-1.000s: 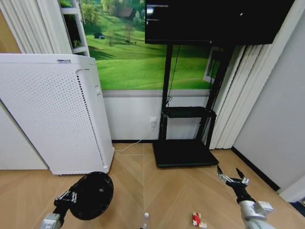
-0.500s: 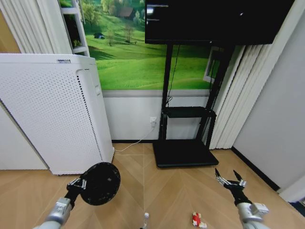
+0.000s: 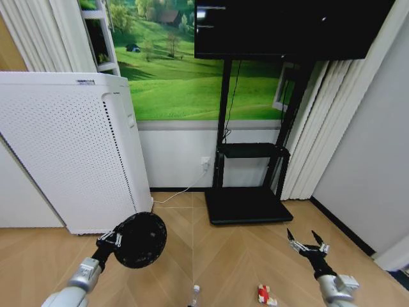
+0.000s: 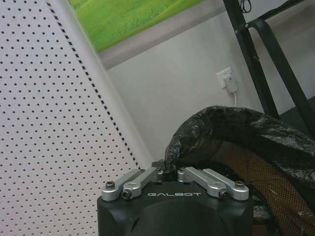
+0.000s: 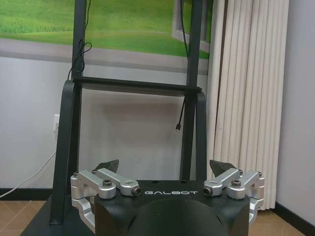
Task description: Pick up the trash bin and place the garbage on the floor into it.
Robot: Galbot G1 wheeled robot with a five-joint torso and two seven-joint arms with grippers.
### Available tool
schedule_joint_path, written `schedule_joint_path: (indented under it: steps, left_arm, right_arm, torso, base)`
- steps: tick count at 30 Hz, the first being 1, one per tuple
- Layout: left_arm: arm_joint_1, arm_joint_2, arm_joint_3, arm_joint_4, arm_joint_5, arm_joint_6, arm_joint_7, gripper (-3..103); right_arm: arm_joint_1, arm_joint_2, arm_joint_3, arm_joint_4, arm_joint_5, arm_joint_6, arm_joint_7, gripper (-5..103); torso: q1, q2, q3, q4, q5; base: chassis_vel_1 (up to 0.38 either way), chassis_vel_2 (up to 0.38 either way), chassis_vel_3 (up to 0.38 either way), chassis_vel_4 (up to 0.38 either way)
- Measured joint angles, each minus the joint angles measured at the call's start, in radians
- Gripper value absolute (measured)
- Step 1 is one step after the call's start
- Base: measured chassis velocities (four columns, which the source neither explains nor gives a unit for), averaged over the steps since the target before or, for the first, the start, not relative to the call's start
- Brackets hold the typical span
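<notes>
We see the bin (image 3: 141, 240) lifted clear of the floor (image 3: 217, 256), tipped on its side, in front of the near lower corner of the white appliance (image 3: 70, 153). The left arm reaches up from the lower left edge of the head view, forearm angled forward and to the right, and its wrist ends at the bin's left side. The left gripper (image 3: 110, 242) is clamped on the bin's rim: in the left wrist view the fingers (image 4: 157, 164) are drawn together over the crinkled black liner (image 4: 231, 132) folded across the edge, with brown mesh wall visible inside.

Of the garbage we can make out two pieces along the bottom edge of the floor as the head camera frames it: the top of a clear bottle (image 3: 195, 295) near the middle, and a red-and-white wrapper (image 3: 266, 294) to its right. Both lie well apart from the bin.

The right arm rises from the lower right corner, pointing forward. The right gripper (image 3: 308, 244) hangs above the floor, beyond and to the right of the wrapper, fingers (image 5: 109, 166) spread wide and touching nothing. Its wrist camera faces the black TV stand (image 5: 133, 86) and the pleated curtain (image 5: 246, 83) against the wall.
</notes>
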Motion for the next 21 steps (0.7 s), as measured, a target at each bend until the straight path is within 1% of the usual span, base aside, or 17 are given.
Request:
schedule_joint_path:
  steps: [6, 14, 21]
  left_arm:
    - [-0.018, -0.005, 0.0, 0.002, 0.006, -0.002, 0.008, 7]
    - [-0.013, -0.015, -0.013, 0.002, 0.006, -0.009, 0.01, 7]
    - [-0.01, -0.022, -0.014, 0.004, 0.009, -0.014, 0.01, 7]
  right_arm:
    - [-0.012, 0.001, -0.002, 0.012, 0.007, -0.001, 0.001, 100]
    - [-0.005, 0.0, 0.001, 0.012, -0.04, -0.003, -0.022, 100]
    - [0.002, 0.001, 0.0, 0.005, -0.05, -0.003, -0.023, 100]
  torso:
    - [0.0, 0.0, 0.0, -0.0001, 0.0]
    - [0.0, 0.0, 0.0, 0.0, 0.0]
    - [0.0, 0.0, 0.0, -0.0001, 0.0001]
  base:
    - [0.0, 0.0, 0.0, 0.0]
    - [0.0, 0.0, 0.0, 0.0]
    - [0.0, 0.0, 0.0, 0.0]
